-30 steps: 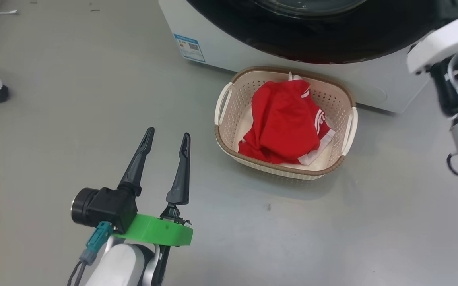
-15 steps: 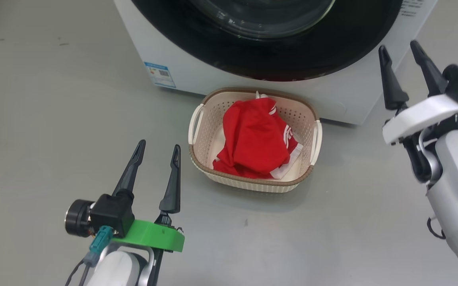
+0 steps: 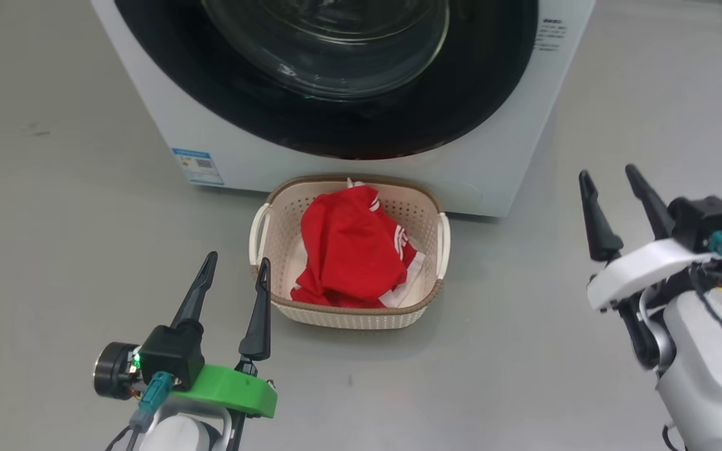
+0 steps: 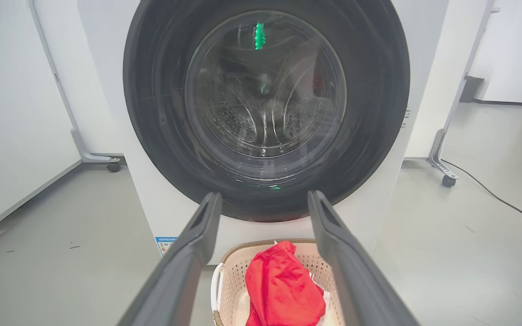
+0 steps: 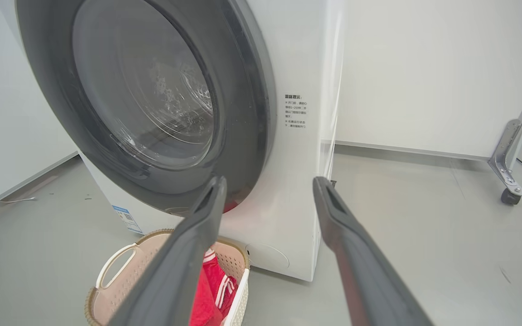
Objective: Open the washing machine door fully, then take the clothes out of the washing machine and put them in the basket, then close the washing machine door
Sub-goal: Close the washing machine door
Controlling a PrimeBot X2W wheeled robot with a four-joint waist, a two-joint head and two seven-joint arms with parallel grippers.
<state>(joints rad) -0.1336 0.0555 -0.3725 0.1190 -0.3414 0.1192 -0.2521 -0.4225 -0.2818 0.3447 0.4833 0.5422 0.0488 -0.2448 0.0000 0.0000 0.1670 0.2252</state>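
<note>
The washing machine [image 3: 492,169] stands at the top of the head view, and its door [image 3: 480,81] with the black rim and glass bowl lies flat against the front, shut. Red clothes [image 3: 348,250] with white stripes lie heaped in the cream basket [image 3: 348,316] on the floor right before the machine. My left gripper [image 3: 230,275] is open and empty, just left of the basket. To the basket's right my right gripper [image 3: 608,178] is open and empty too. The left wrist view faces the door [image 4: 265,108] head-on above the basket [image 4: 229,271]. The right wrist view takes in the door [image 5: 152,104] at an angle.
Grey floor [image 3: 54,238] spreads on both sides of the machine. White panels on castor feet [image 4: 442,174] stand behind it, with a black cable [image 4: 496,197] on the floor at the right. A small blue label [image 3: 197,166] sits low on the machine's front.
The head camera has tilted up and turned, so machine and basket sit lower and further left. My right gripper has come fully into view, lower and open. The left gripper stays open.
</note>
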